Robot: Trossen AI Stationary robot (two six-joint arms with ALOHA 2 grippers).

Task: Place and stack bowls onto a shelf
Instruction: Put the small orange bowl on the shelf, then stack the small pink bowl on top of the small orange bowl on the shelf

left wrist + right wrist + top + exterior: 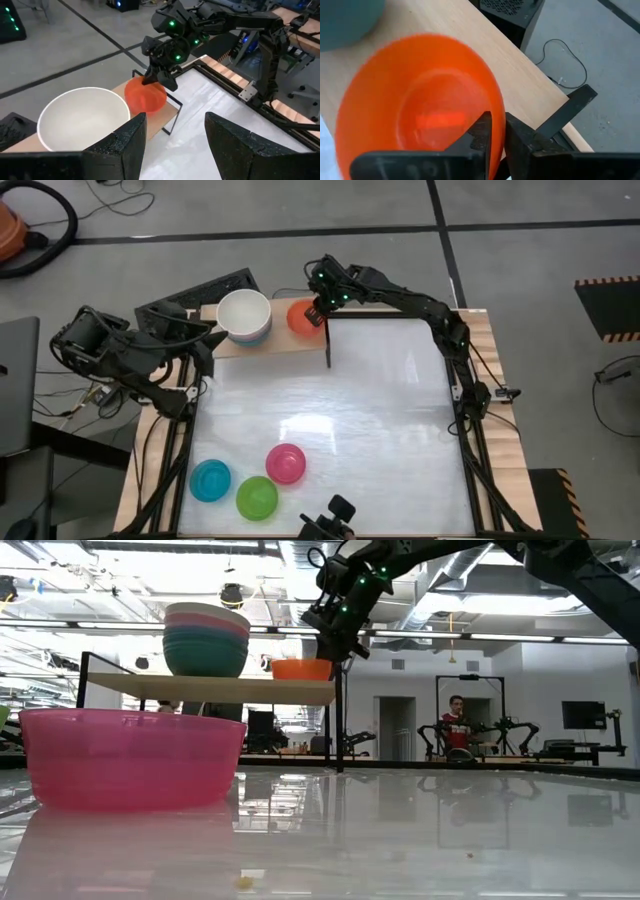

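The light-wood shelf (282,343) stands at the table's far left. On it sit a stack of several bowls with a cream-white one on top (245,316) (205,638) and, to its right, a red-orange bowl (299,317) (301,669) (145,96). My right gripper (318,311) (499,136) is shut on that bowl. My left gripper (175,134) (205,340) is open and hovers left of the shelf, touching nothing. Cyan (210,480), magenta (286,463) (130,755) and lime (257,498) bowls rest on the tabletop near its front left. My right gripper pinches the red-orange bowl's rim (496,107) on the side toward the table's right, one finger (481,134) inside the bowl and one (521,136) outside. The fingers come from above, pointing down. The bowl is upright, and its base looks to be on the shelf board (300,688).
The shelf's black leg (328,340) stands just below my right gripper. A black box (215,288) lies behind the shelf, off the table. The white tabletop (380,420) is open to the right of the shelf. A person (457,725) sits far back in the room.
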